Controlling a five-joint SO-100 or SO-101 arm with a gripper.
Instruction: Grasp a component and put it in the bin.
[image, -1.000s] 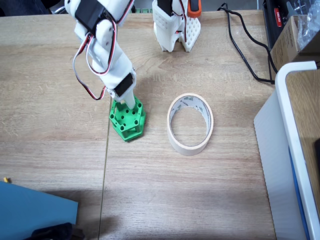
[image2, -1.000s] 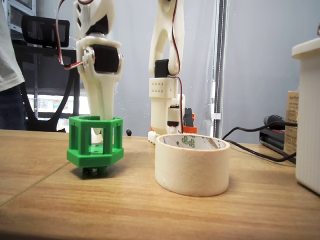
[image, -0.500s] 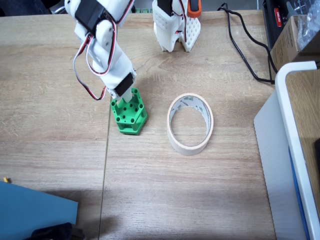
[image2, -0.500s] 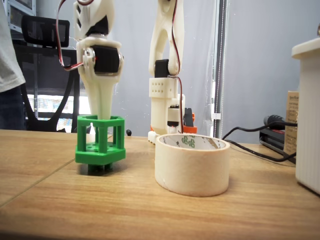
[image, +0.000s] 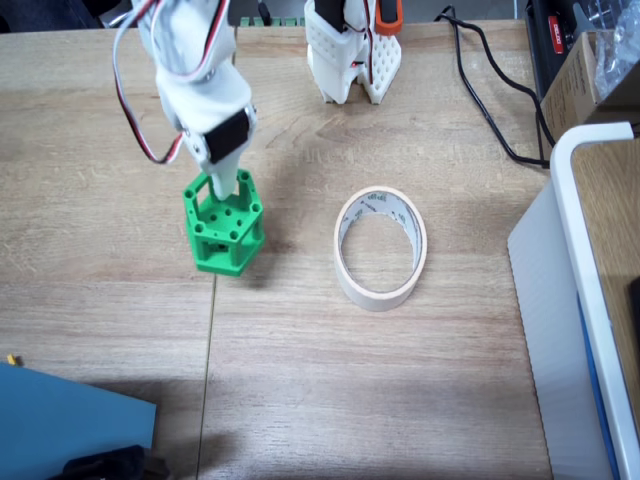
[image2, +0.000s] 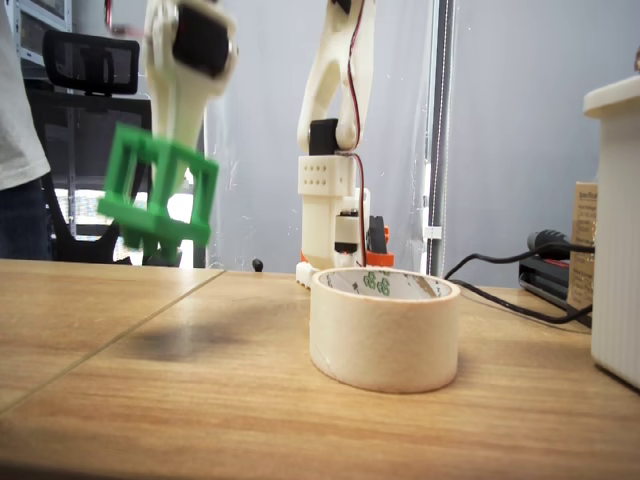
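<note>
Fixed views: white jaws (image: 228, 190) clenched on bright green hexagonal printed plastic component (image2: 158, 192), airborne left of cream masking-tape ring bin (image: 380, 247); carry step, next needs sideways travel over ring.

The green component (image2: 158, 195), blurred and seemingly tilted, hangs above the table, left of the upright tape-ring bin (image2: 384, 327).

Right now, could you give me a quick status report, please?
Gripper shut on component, airborne, tilted. Bin upright on table, apart. Path between looks clear.
</note>
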